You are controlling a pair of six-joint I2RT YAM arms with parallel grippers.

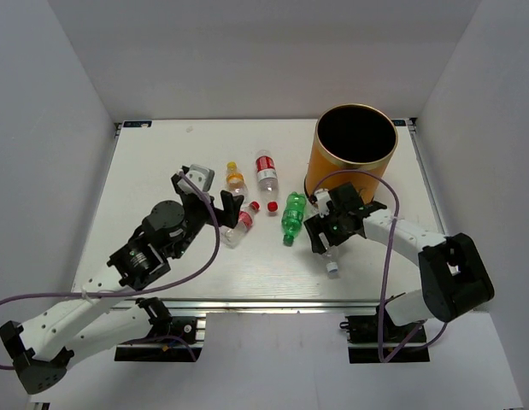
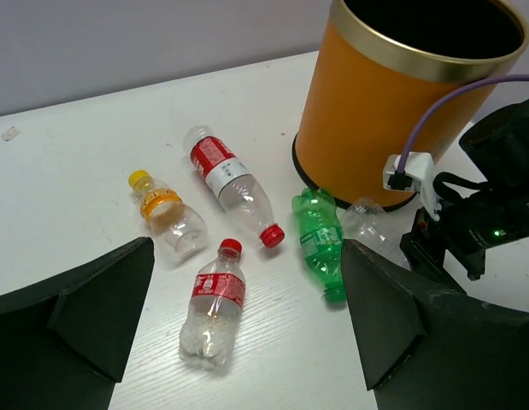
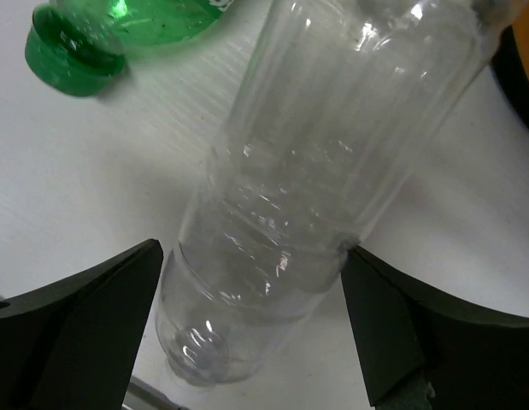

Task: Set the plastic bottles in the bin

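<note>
The orange bin (image 1: pixel 349 175) stands at the back right and also shows in the left wrist view (image 2: pixel 375 111). An orange-capped bottle (image 1: pixel 236 179), a red-labelled bottle (image 1: pixel 266 171) and a green bottle (image 1: pixel 292 215) lie to the left of it. My left gripper (image 1: pixel 233 212) is open above a small red-labelled bottle (image 2: pixel 213 303), its fingers wide on either side (image 2: pixel 247 249). My right gripper (image 1: pixel 326 239) is open low over a clear bottle (image 3: pixel 307 171) lying on the table. That gripper's fingers straddle the clear bottle (image 3: pixel 251 252), the right finger touching it.
A red cap (image 1: pixel 273 206) is on the red-labelled bottle's neck. The green bottle's cap end (image 3: pixel 72 51) is just left of the clear bottle. The right arm's purple cable (image 1: pixel 388 256) loops beside the bin. White walls enclose the table (image 1: pixel 161 154).
</note>
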